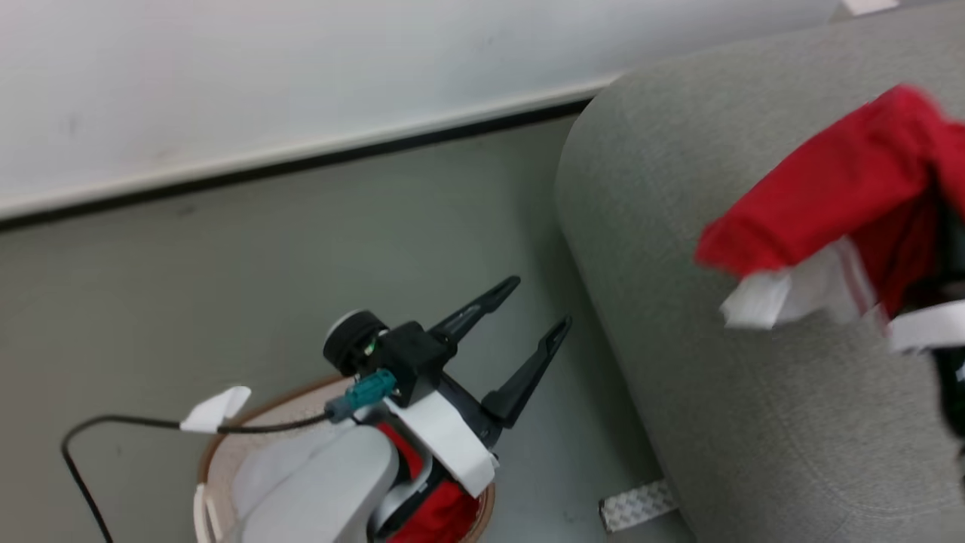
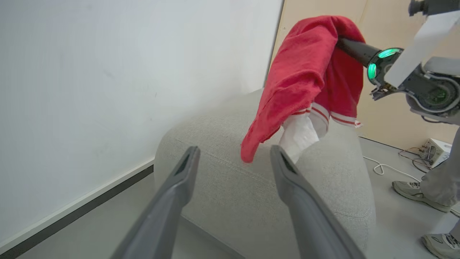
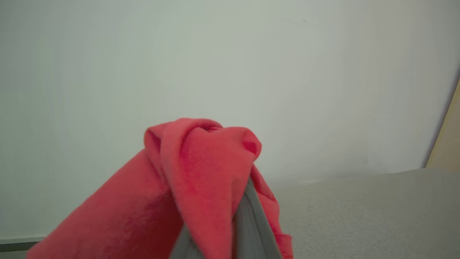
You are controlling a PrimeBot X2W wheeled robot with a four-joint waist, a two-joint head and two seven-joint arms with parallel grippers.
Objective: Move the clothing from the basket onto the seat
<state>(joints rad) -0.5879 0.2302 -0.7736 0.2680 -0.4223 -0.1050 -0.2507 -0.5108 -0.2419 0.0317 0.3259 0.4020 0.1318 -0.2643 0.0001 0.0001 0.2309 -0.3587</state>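
Clothing is sitting in two places. One red garment (image 2: 305,72) with white striped trim is hanging in a bunch from the right gripper (image 3: 247,205), whose two fingers are pressing together on a fold of the fabric. It is hanging above the rounded end of the light grey sofa (image 1: 754,392). Its white trim is dangling close to the sofa's top edge, and whether it is touching the upholstery cannot be told. A second red garment (image 1: 441,516) is lying inside the cream laundry basket (image 1: 219,467) against its sofa-side wall, partly hidden under the left arm's pale forearm. The left gripper (image 1: 541,303) is hovering above the basket's far rim with its fingers spread wide. It is holding nothing and pointing toward the sofa's end, over the grey floor (image 1: 301,264) between basket and sofa. A black cable (image 1: 113,422) is looping past the basket's rim, and a strip of white tape (image 1: 637,505) is lying on the floor at the sofa's base. A person's shoes (image 2: 409,190) are standing on the floor beyond the sofa's far side.
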